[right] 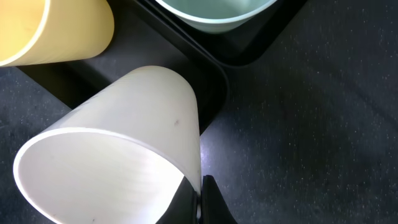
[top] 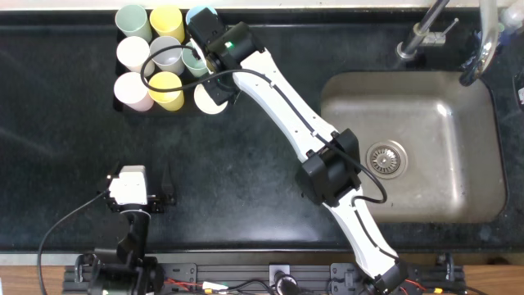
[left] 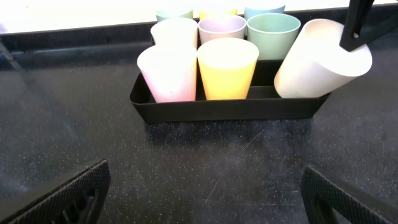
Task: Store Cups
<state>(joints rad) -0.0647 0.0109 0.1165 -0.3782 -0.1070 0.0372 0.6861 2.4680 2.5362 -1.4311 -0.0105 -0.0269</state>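
Currently the right tool [right: 194, 200] pinches the tilted white cup [right: 124, 118]; left tool [left: 203, 191] spread wide, empty.

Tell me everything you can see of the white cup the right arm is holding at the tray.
The white tapered plastic cup is plain, smooth and looks empty. It is tilted, its narrow base dipping into the end slot of the black rectangular tray, next to the yellow plastic cup but apart from it. Its open mouth leans outward past the tray wall. The right end effector pinches its rim.
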